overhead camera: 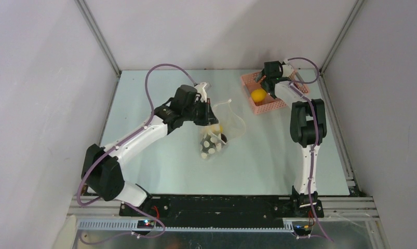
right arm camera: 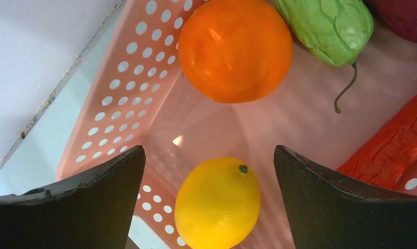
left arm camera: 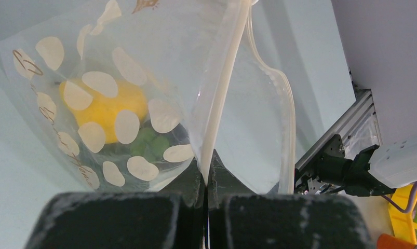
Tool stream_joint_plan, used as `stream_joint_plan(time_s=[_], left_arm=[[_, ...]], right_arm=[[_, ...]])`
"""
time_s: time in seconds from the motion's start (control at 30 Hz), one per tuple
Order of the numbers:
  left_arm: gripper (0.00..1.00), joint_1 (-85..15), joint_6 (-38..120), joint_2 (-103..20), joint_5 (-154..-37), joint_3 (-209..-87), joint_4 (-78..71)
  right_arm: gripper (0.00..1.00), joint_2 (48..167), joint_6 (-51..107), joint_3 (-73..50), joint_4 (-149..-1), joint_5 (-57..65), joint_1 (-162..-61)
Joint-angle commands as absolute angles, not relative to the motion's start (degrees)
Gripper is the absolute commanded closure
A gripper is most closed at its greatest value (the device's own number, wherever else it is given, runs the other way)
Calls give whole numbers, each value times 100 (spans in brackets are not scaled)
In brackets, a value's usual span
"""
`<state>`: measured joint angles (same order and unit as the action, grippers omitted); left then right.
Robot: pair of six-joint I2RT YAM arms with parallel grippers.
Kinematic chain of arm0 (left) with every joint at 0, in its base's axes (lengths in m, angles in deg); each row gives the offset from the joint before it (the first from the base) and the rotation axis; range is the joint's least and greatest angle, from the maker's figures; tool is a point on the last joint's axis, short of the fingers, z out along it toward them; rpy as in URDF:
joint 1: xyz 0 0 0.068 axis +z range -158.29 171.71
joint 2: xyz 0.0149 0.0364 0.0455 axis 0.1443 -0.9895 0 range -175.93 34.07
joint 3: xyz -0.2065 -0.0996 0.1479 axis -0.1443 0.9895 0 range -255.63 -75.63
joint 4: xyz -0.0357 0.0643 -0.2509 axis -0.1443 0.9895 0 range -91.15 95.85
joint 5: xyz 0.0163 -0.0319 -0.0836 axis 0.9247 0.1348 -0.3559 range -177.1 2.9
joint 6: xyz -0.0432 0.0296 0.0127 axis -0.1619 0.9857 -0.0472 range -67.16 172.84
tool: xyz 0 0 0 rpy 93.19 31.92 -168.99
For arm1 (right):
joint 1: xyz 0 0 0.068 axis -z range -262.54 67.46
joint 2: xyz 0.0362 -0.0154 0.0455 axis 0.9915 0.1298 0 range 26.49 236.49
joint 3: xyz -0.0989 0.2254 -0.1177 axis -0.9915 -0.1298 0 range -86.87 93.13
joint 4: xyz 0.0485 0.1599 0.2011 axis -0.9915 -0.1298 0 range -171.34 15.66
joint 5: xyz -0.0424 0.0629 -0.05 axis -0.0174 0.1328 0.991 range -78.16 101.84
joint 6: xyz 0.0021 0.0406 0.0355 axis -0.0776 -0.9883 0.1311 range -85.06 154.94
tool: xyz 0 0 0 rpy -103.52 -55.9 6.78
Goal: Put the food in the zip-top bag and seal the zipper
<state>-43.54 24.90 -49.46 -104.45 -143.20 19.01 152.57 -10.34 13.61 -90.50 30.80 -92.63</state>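
Observation:
The clear dotted zip-top bag [overhead camera: 216, 136] lies mid-table with its mouth held up. In the left wrist view the bag [left arm camera: 159, 62] holds a yellow fruit [left arm camera: 105, 106] and a green piece [left arm camera: 150, 142]. My left gripper [left arm camera: 207, 174] is shut on the pale zipper strip [left arm camera: 224, 88] at the bag's mouth. My right gripper [right arm camera: 209, 155] is open above the pink basket [right arm camera: 144, 67], with its fingers on either side of a yellow lemon [right arm camera: 217, 203]. An orange [right arm camera: 234, 49], a green vegetable [right arm camera: 325, 28] and an orange-red piece [right arm camera: 393, 140] also lie in the basket.
The pink basket [overhead camera: 250, 101] stands at the back right of the table, close to the right wall. The cell's grey walls and metal frame posts close in the table on three sides.

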Motion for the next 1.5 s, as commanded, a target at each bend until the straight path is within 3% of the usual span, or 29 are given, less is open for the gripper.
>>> stream_joint_plan(time_s=[0.0,0.2,1.0,1.37,1.47], left_arm=[[100,-4347,2636,-5071,-10604,-14620,1793],[100,-4319,2611,-5090,-10586,-14611,1756],[100,-4257,2516,-5138,-10577,-14609,1747],[100,-4257,2478,-5135,-10575,-14595,1710],[100,-4253,2466,-5149,-10605,-14599,1673]], right_arm=[[3,15331,-1093,1440,-9198,3273,-9246],[2,15365,-843,1406,-9091,2530,-9214],[3,15733,-480,1592,-9222,1802,-9245],[17,15564,-247,1298,-8876,1246,-9253],[32,15469,-159,1207,-8803,1251,-9248]])
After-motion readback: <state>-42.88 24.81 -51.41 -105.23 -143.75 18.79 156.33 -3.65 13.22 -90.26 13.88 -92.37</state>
